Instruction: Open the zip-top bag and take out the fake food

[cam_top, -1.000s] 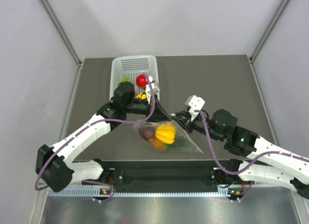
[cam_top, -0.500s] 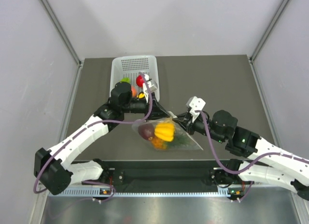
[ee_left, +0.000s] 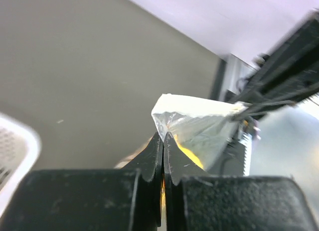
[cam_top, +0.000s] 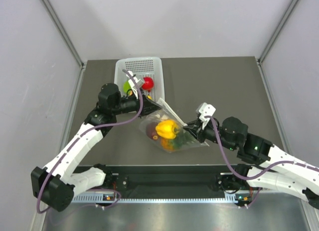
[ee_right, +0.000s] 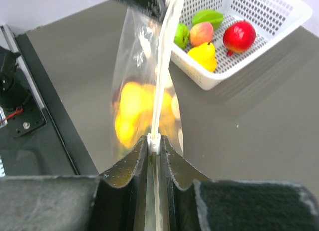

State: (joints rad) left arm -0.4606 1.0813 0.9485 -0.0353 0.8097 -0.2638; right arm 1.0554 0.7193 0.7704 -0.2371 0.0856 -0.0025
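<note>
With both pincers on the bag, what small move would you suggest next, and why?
Probably ease the left pincer away from the right pincer along the strip: the left pinches one end of it, the right its slider, the bag hangs between them with food inside.

Bag [cam_top: 194, 142]: clear plastic film, glossy, crinkled; zip strip [ee_right: 164, 66] white, smooth. Pepper [cam_top: 167, 127] inside: yellow plastic, shiny. Basket [cam_top: 138, 66], far left: white perforated plastic. Apple [cam_top: 147, 83]: red, glossy. Table [cam_top: 224, 81]: dark, matt, smooth. Left gripper [ee_left: 163, 141]: black, matt, grainy.
</note>
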